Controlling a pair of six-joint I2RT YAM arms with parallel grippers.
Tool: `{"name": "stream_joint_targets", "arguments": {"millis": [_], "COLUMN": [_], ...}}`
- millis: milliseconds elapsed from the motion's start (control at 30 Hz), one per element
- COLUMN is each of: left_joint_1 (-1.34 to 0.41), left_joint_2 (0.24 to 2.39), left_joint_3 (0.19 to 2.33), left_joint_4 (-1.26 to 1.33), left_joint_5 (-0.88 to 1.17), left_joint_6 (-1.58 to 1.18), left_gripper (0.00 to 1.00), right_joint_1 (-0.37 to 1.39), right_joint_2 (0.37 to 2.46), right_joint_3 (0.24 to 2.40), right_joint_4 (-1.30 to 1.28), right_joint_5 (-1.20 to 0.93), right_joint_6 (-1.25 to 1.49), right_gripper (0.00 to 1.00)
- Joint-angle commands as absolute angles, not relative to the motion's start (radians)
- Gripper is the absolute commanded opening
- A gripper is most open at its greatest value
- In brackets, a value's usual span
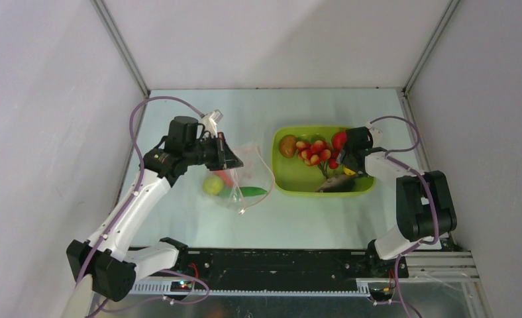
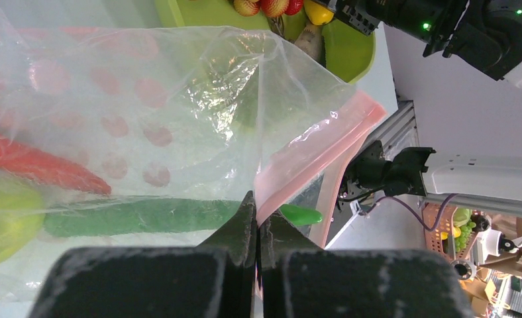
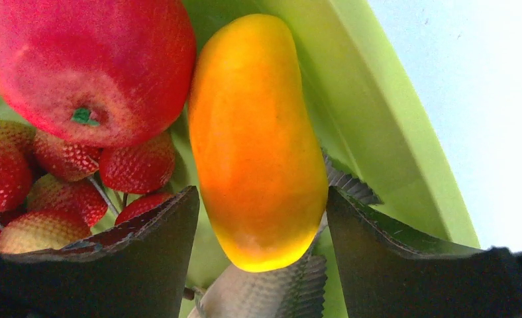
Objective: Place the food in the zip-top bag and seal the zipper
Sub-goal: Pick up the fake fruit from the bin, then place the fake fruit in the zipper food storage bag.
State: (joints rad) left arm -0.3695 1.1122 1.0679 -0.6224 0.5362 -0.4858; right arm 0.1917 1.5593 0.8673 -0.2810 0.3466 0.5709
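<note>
Partway: left tool (image 2: 257, 228) pinches the zip-top bag (image 2: 179, 99) by its mouth (lime (image 1: 212, 185) and pod (image 1: 253, 191) already inside). Right tool (image 3: 261, 218), spread, straddles an orange-yellow piece (image 3: 255, 132) in the tub (image 3: 377, 132), seemingly ungripped. Zipper (image 2: 324, 146) unsealed.

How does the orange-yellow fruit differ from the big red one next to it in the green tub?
The orange-yellow fruit is long and oval; the red fruit is round with a small green stem mark. The orange-yellow fruit lies between the right gripper's fingers; the red fruit lies outside them. Both sit in the green tub, side by side.
</note>
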Motion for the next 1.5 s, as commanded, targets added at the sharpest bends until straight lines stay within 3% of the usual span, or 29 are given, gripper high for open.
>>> {"name": "stream_joint_targets", "arguments": {"millis": [0, 133, 233, 300, 467, 733, 1000, 1300, 1467], "left_joint_1": [-0.373, -0.374, -0.373, -0.373, -0.373, -0.373, -0.373, -0.373, -0.373], "left_joint_2": [1.094, 1.088, 1.086, 1.085, 1.083, 1.080, 1.084, 1.088, 1.085], "left_joint_3": [1.099, 1.098, 1.098, 1.097, 1.095, 1.094, 1.090, 1.091, 1.091], "left_joint_4": [-0.601, -0.599, -0.597, -0.597, -0.594, -0.591, -0.589, -0.590, -0.592], "left_joint_5": [0.568, 0.564, 0.567, 0.567, 0.569, 0.570, 0.572, 0.571, 0.574], "left_joint_6": [-0.465, -0.463, -0.467, -0.468, -0.471, -0.472, -0.475, -0.473, -0.471], "left_gripper": [0.00, 0.00, 0.00, 0.00, 0.00, 0.00, 0.00, 0.00, 0.00], "right_joint_1": [0.171, 0.168, 0.169, 0.169, 0.176, 0.257, 0.462, 0.834, 0.926], "right_joint_2": [1.598, 1.619, 1.610, 1.583, 1.472, 1.169, 0.923, 1.045, 1.140], "right_joint_3": [0.871, 0.871, 0.871, 0.871, 0.871, 0.862, 0.846, 0.964, 1.075], "right_joint_4": [-0.227, -0.217, -0.224, -0.240, -0.290, -0.366, -0.207, -0.090, -0.168], "right_joint_5": [0.344, 0.341, 0.344, 0.355, 0.356, 0.240, -0.383, -0.398, -0.181], "right_joint_6": [0.619, 0.631, 0.628, 0.625, 0.604, 0.501, 0.385, 0.392, 0.416], "right_gripper": [0.74, 0.68, 0.49, 0.42, 0.34, 0.30, 0.29, 0.28, 0.29]}}
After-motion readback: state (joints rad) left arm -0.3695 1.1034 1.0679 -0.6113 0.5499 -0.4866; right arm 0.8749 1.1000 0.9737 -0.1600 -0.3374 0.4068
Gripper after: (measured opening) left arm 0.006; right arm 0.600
